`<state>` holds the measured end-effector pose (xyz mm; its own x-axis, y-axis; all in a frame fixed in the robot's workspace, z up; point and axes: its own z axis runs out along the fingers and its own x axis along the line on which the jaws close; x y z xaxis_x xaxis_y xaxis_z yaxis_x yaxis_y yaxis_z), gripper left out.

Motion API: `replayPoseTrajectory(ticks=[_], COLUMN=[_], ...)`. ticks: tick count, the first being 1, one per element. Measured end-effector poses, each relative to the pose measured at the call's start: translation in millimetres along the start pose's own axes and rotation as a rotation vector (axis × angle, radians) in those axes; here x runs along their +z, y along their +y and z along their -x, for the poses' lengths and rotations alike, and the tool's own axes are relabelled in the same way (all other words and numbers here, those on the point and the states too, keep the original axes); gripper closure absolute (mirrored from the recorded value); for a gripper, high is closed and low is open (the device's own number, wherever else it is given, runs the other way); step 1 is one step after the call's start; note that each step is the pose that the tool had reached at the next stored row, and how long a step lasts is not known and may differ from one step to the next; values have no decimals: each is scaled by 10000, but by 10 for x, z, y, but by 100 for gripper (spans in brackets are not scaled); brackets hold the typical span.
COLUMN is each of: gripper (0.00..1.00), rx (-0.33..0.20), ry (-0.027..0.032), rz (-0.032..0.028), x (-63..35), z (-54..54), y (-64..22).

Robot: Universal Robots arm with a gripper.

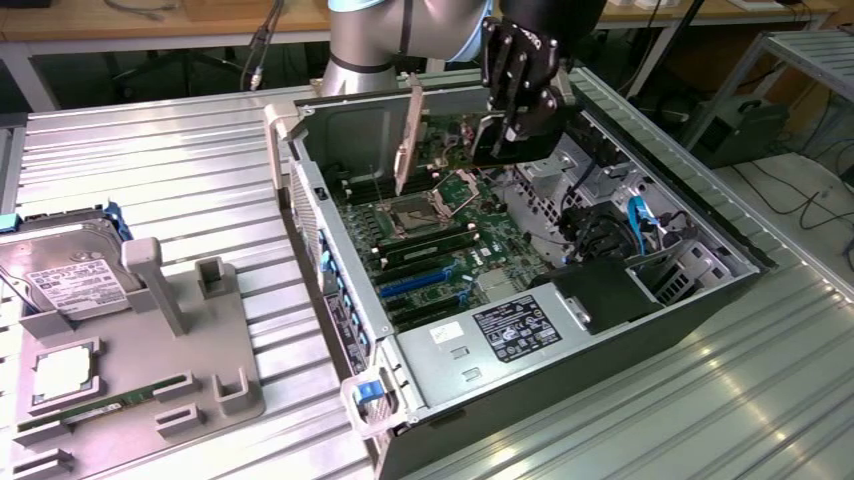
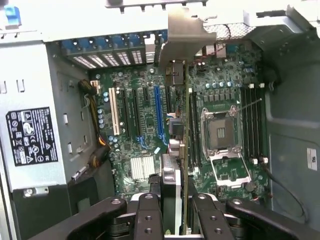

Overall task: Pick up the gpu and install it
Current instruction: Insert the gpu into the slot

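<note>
Pickup is done: your tool (image 1: 513, 135) is clamped on the gpu (image 2: 172, 175), a finger on either side of the card, which hangs edge-down over the open computer case (image 1: 310, 215). (The install half is what's left, by my reading: the card is in the air, not seated in anything.)

In the exterior view the card's pale bracket (image 1: 412, 125) stands at 9 o'clock from the tool, on the side of the case wall that carries the blue tabs (image 1: 330, 275). The blue expansion slots (image 1: 407, 290) lie down at 7 o'clock, well apart from the card.

Mind your edges. The CPU socket (image 1: 407, 215) sits below the bracket, the power supply (image 1: 514, 330) fills 6 o'clock, and the blue cables (image 1: 641, 220) crowd 4 o'clock. Your open room is above the motherboard, between those. The hard drive (image 1: 67, 280) rests out on the bench (image 1: 174, 150) at 8 o'clock, well clear.
</note>
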<state>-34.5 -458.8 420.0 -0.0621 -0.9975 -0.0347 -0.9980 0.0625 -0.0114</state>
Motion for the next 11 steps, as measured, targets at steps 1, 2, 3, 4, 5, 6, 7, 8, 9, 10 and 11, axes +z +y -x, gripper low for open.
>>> replayPoseTrajectory(ticks=[1, 2, 3, 4, 5, 6, 7, 8, 9, 10, 11], gripper=[72, 72, 72, 72, 72, 72, 72, 72, 72, 72, 72], rx=[-173, -392, -539, -746, -915, -1093, -1277, -1420, -1512, -1575, -1627], ry=[-2, -4, -5, -7, -9, -11, -14, -17, -19, -18, -21], rz=[6, 13, 18, 25, 30, 33, 37, 39, 41, 43, 43], x=[2, 5, 6, 8, 9, 11, 13, 17, 20, 24, 30], z=[0, 0, 0, 0, 0, -1, 0, -1, -1, -1, -3], y=[0, 0, 0, 0, 0, 0, 0, 0, 0, 0, 0])
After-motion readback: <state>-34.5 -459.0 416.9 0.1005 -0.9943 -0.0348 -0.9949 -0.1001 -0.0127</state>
